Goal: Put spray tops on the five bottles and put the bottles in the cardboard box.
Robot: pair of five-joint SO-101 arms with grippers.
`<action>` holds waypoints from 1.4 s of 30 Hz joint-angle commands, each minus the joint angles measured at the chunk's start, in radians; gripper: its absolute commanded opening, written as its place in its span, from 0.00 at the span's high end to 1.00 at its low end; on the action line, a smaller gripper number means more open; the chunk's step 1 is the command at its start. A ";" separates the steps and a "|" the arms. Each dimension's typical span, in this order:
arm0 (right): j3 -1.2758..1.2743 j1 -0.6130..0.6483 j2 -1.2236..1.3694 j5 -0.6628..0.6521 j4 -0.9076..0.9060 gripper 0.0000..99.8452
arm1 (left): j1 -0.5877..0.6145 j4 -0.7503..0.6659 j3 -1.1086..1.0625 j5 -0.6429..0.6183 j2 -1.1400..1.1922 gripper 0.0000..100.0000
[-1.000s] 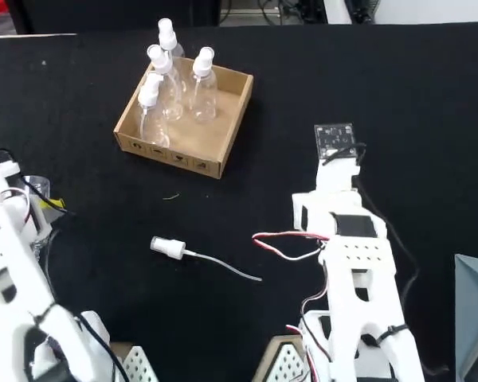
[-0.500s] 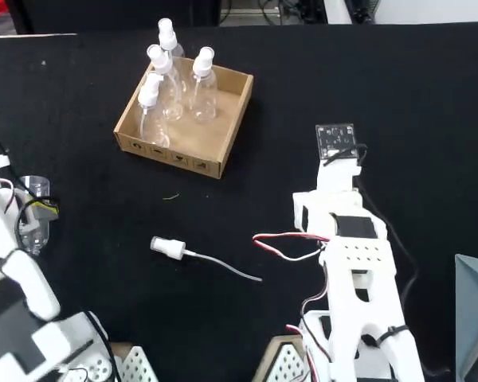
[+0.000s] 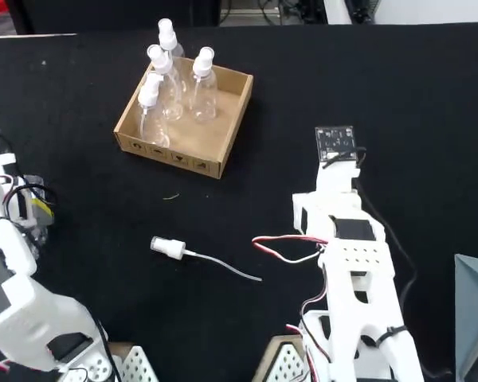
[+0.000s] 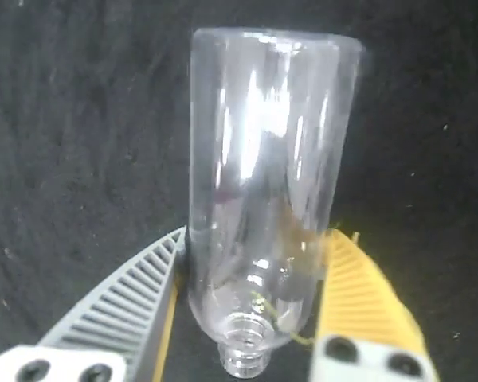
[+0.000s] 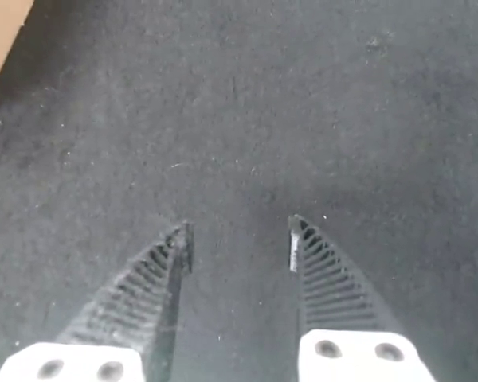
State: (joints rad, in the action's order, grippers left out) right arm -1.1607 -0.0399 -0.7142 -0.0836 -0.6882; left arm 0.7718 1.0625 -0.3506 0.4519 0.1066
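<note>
Left gripper (image 4: 255, 239) clamped on uncapped clear bottle (image 4: 263, 151), far left edge, high view. Right gripper (image 5: 239, 229) jaws apart over black table (image 5: 303, 95). Loose spray top (image 3: 169, 247) lower centre-left. Four capped bottles (image 3: 203, 89) upright in cardboard box (image 3: 171, 155), upper left.

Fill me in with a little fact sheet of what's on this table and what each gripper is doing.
In the box: four capped bottles standing in the cardboard box
Fifth bottle: uncapped bottle, clamped near its neck by the left gripper
Loose part: spray top with its tube, lying on the table
Right gripper: open, holding nothing, over bare table
Not yet done: cap the fifth bottle and box it
</note>
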 commanded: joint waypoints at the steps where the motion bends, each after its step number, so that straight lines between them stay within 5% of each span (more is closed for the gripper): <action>1: 0.004 -0.015 -0.036 0.002 0.025 0.84 | -0.012 0.008 0.071 0.084 0.006 0.85; 12: 0.004 -0.018 -0.036 0.002 0.026 0.84 | -0.044 0.015 0.071 0.206 0.005 0.92; 18: 0.004 -0.018 -0.041 0.002 0.026 0.84 | -0.101 0.253 0.171 0.345 0.005 0.92; 24: 0.007 -0.051 -0.042 0.002 0.028 0.84 | -0.176 0.442 0.305 0.358 0.005 0.92; 42: 0.024 -0.178 -0.042 0.011 0.049 0.84 | -0.522 0.681 0.371 0.359 -0.061 0.92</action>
State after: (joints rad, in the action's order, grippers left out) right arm -1.1607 -0.1857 -0.7158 -0.0836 -0.6805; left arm 0.3330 1.7254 -0.0038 0.7971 0.1204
